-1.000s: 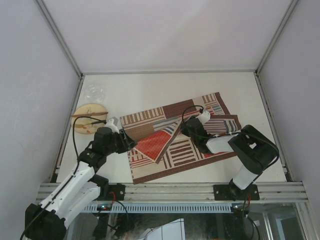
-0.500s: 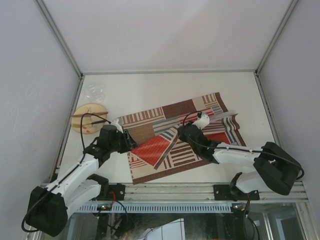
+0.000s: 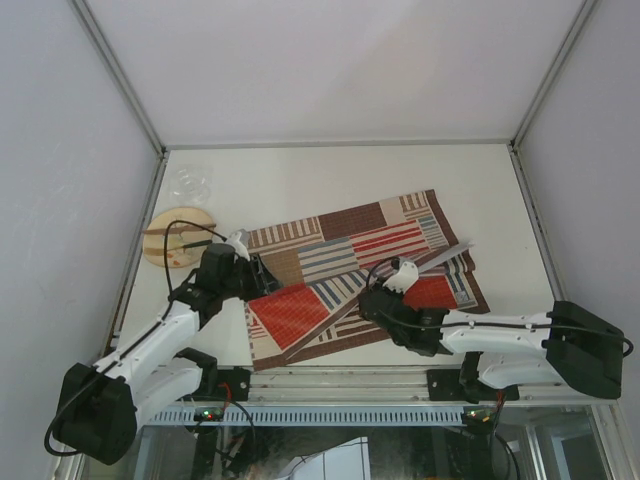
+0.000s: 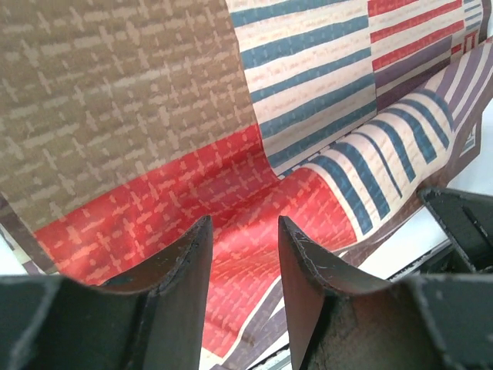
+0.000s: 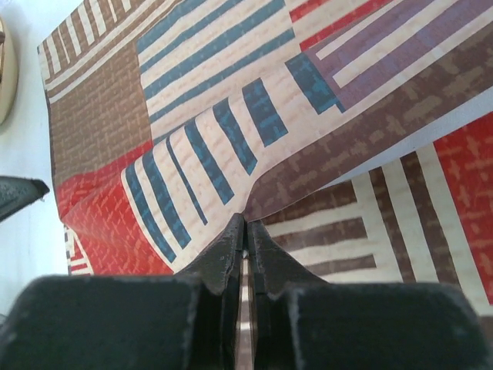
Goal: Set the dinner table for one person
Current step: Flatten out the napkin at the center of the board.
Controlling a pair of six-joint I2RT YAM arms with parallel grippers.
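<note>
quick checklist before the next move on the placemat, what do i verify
1. Right gripper shut on an edge of the red, brown and blue striped woven placemat: ok.
2. Left gripper open over the red patch, gripping nothing: ok.
3. Placemat lying flat: not ok, the middle is lifted and curled.
4. Placemat's near edge fully on the matte white tabletop: cannot tell.
5. Round tan plate and clear glass apart from the placemat: ok.
</note>
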